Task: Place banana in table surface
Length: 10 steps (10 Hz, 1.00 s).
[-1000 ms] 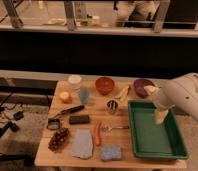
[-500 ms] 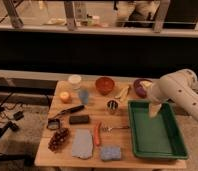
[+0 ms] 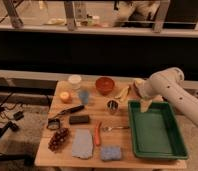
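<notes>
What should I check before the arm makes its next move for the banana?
1. Banana located: lying on the table surface, between the red bowl and the arm. Ok.
2. Gripper ready: open, nothing in it. Ok.
3. Gripper lined up on the banana: it hangs by the green tray's far corner, apart from the banana. Not ok.
4. Room around the banana: the metal cup stands close in front of it; whether the fingers would fit is unclear. Cannot tell.
5. Bare wood to set it on: free patches show near the table's middle. Ok.
</notes>
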Motion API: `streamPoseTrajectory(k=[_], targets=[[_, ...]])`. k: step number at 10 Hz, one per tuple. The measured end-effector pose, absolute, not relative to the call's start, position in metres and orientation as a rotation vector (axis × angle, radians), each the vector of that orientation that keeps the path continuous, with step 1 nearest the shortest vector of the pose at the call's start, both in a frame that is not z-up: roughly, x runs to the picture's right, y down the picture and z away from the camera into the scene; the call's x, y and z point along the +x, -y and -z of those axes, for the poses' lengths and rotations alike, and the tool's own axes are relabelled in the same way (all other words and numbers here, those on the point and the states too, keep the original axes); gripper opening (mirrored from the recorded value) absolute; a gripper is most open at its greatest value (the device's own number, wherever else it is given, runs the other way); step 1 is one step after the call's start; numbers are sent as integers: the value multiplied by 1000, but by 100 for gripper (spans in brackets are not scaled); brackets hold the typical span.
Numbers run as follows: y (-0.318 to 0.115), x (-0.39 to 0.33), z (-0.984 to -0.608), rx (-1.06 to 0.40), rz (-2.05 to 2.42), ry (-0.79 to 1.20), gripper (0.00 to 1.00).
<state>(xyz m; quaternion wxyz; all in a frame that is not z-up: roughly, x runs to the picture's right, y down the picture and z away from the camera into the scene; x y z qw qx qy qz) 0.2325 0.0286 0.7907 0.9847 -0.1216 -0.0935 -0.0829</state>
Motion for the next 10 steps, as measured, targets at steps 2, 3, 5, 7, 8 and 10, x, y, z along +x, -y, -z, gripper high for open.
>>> streamPoseTrajectory(k=[2,3,5,7,8,10], targets=[[-22,226,-803,-240,167,197,100],[-18,219,-811,-238,169,207,100],[-12,217,-825,-227,167,209,100],[-2,214,-840,-213,166,207,100],[3,213,-846,-208,165,204,100],[14,208,-861,-192,165,198,100]])
